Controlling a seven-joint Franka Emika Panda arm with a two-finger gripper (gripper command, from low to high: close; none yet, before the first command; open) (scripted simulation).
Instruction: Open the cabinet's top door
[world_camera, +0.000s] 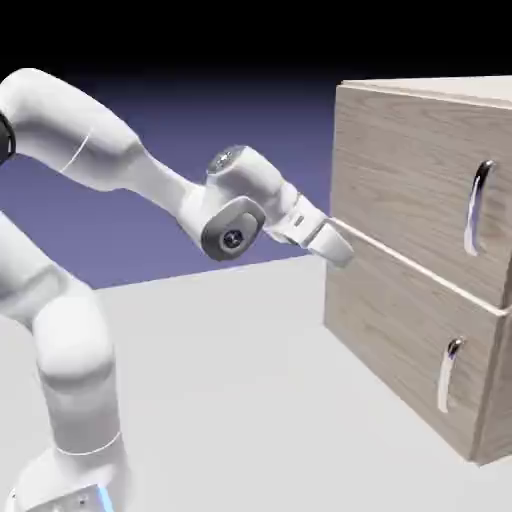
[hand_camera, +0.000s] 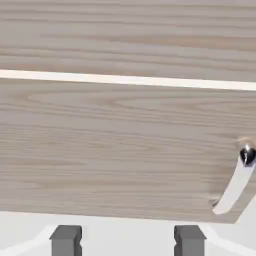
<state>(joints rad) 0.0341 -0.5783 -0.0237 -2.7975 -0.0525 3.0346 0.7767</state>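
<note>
The cabinet (world_camera: 420, 260) occupies the right side of the exterior view, standing on the pale desk (world_camera: 230, 380). Its front carries two stacked woodgrain panels separated by a thin pale seam. The top door (world_camera: 420, 190) is the upper panel, in the upper right of the frame; it sits flush with the cabinet front. Its long curved silver handle (world_camera: 478, 208) stands near the right edge of the frame. The lower panel (world_camera: 410, 350) carries a shorter silver handle (world_camera: 448, 375) toward the lower right.

The white arm (world_camera: 90, 170) rises from the lower left and reaches right. The tool (world_camera: 338, 248) sits at frame centre, pointed at the cabinet's left front edge, near the seam. Contact with the wood cannot be determined.

In the hand view, woodgrain fills most of the frame, with the pale seam (hand_camera: 128, 80) running across the upper part. A curved silver handle (hand_camera: 235, 185) appears at the lower right. Two grey fingertips (hand_camera: 66, 239) show at the bottom edge, spread well apart with nothing between them: the tool is open.
</note>
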